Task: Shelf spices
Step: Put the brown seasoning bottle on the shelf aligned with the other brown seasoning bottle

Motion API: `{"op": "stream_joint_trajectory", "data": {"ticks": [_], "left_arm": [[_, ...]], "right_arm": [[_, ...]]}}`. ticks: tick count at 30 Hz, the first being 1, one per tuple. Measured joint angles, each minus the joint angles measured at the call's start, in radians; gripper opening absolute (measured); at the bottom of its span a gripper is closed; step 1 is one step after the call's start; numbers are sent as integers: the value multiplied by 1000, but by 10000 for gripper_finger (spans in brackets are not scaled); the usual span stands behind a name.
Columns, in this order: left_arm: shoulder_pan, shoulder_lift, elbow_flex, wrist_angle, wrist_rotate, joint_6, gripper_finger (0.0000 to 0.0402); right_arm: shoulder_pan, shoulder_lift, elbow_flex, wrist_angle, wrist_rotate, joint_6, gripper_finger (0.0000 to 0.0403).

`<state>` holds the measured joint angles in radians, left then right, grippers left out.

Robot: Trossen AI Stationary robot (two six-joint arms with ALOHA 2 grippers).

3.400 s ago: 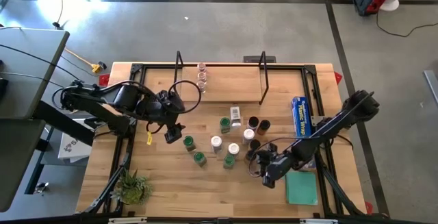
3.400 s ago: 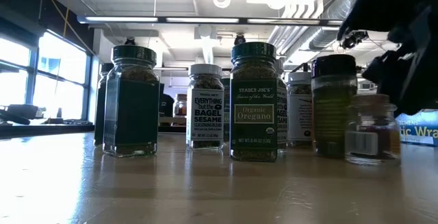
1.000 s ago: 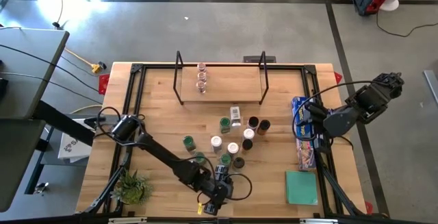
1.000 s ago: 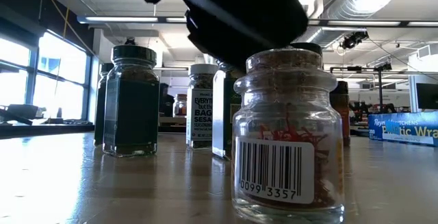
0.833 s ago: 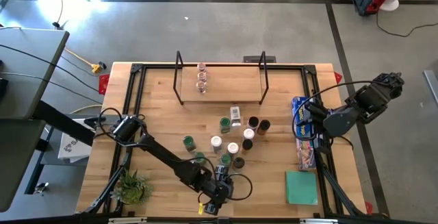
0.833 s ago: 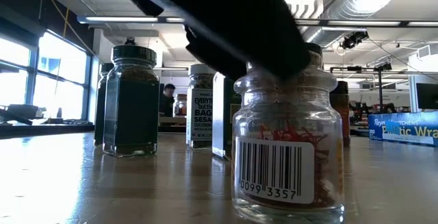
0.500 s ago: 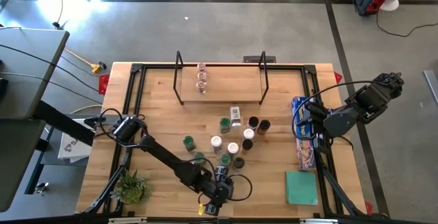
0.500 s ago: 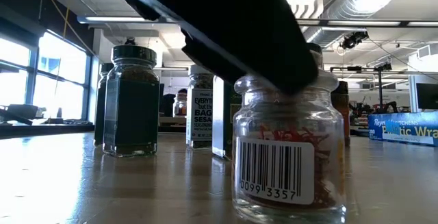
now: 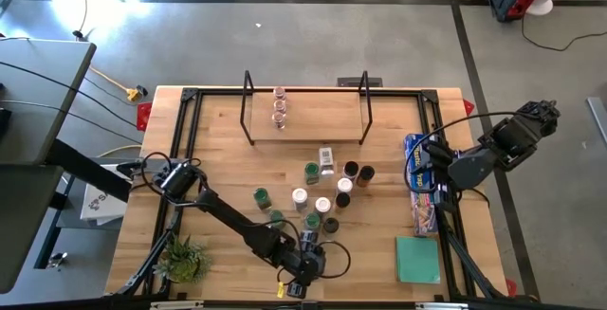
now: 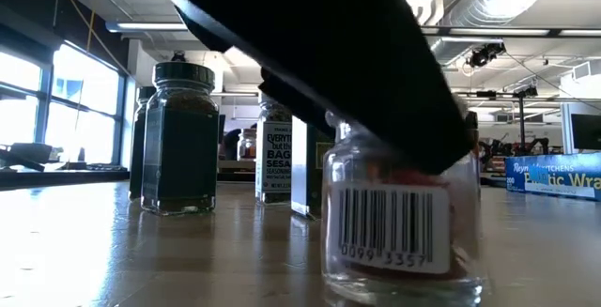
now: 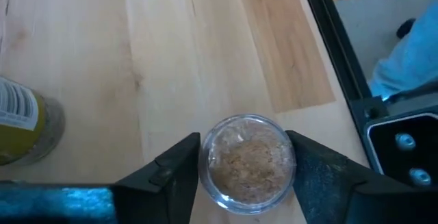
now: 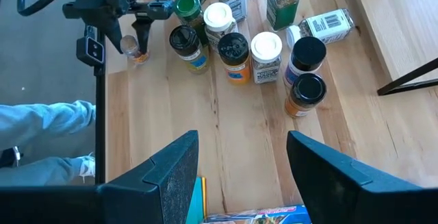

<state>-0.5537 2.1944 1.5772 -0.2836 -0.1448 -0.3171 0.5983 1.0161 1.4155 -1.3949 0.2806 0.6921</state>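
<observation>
A small clear glass spice jar with a clear lid (image 11: 248,162) stands near the table's near edge, close in the low view (image 10: 399,227). My left gripper (image 11: 243,138) reaches down over it (image 9: 304,256) and is shut on it. Several other spice jars (image 9: 327,191) with green, white and black tops stand in a cluster mid-table. The shelf (image 9: 303,125), a wooden board between black wire uprights, lies at the far side with three clear jars (image 9: 279,106) on it. My right gripper (image 12: 243,176) hangs open and high at the right (image 9: 434,173), touching nothing. My left gripper pinches the jar between its two fingers, one on each side of the glass just below the clear lid (image 11: 207,159). The fingers come slanting down from above. The jar stays about upright with its base (image 10: 404,293) on the table.
A long blue wrap box (image 9: 417,182) and a flat teal square (image 9: 417,258) lie at the table's right. A small plant (image 9: 183,258) stands at the near left corner. A person's legs in jeans (image 12: 41,125) show beyond the near edge. Bare wood lies left of the cluster.
My left gripper has come far down and across to the clear-lidded jar; in the low view it now hides the jar's neck and top. The jar has moved much nearer the low camera. My right arm has risen and moved aside.
</observation>
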Motion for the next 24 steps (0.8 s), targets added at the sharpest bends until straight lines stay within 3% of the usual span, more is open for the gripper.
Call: {"op": "stream_joint_trajectory", "data": {"ticks": [8, 14, 17, 24], "left_arm": [[0, -38, -1, -33, 5, -146, 169], [-1, -152, 71, -266, -25, -296, 169], [-1, -227, 127, -434, -107, -331, 169], [91, -429, 159, -834, -442, -508, 169]], "right_arm": [[0, 0, 0, 0, 0, -2, 217], [0, 0, 0, 0, 25, -40, 217], [0, 0, 0, 1, 57, -45, 217], [0, 0, 0, 7, 138, -45, 217]]}}
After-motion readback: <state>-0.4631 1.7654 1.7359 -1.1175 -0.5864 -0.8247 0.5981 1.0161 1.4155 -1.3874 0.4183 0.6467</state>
